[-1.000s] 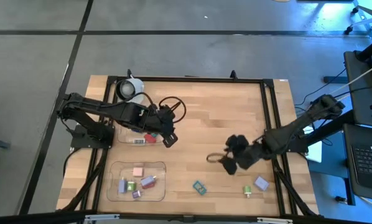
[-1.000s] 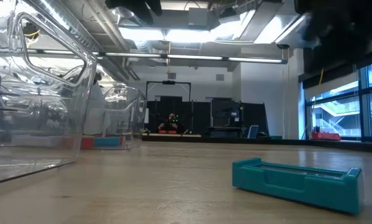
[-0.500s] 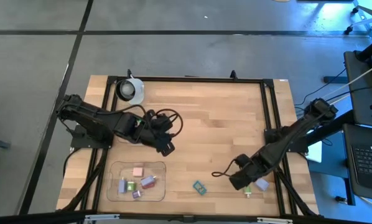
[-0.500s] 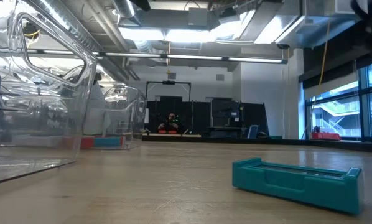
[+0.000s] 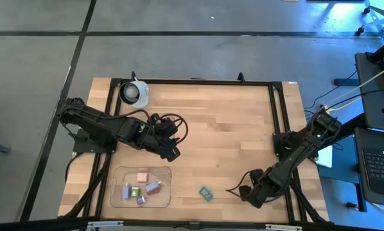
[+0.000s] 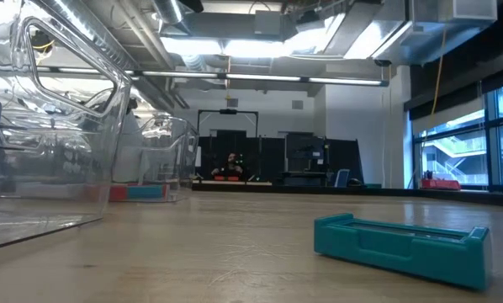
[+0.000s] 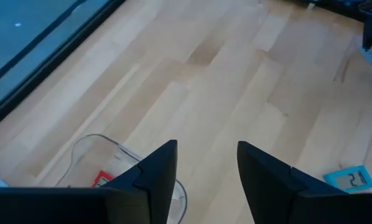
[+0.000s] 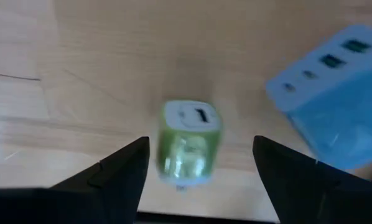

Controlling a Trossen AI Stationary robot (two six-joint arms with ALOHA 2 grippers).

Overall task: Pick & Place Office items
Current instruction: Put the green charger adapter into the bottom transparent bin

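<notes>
Wooden tabletop [image 5: 230,128] carries it all: nearest, the right gripper [image 8: 201,163] sits low, fingers apart around a green block [image 8: 188,142], a lavender block [image 8: 335,106] beside. Farther off, the left gripper [image 7: 206,163], fingers apart and empty, hovers above a clear tray [image 7: 99,152].

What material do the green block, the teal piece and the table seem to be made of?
The green block looks like glossy moulded plastic: it has rounded corners and a soft shine. The teal piece seems to be matte plastic, with crisp moulded ridges and an even colour. The table appears to be light wood or a wood-look laminate, showing plank seams and grain.
</notes>
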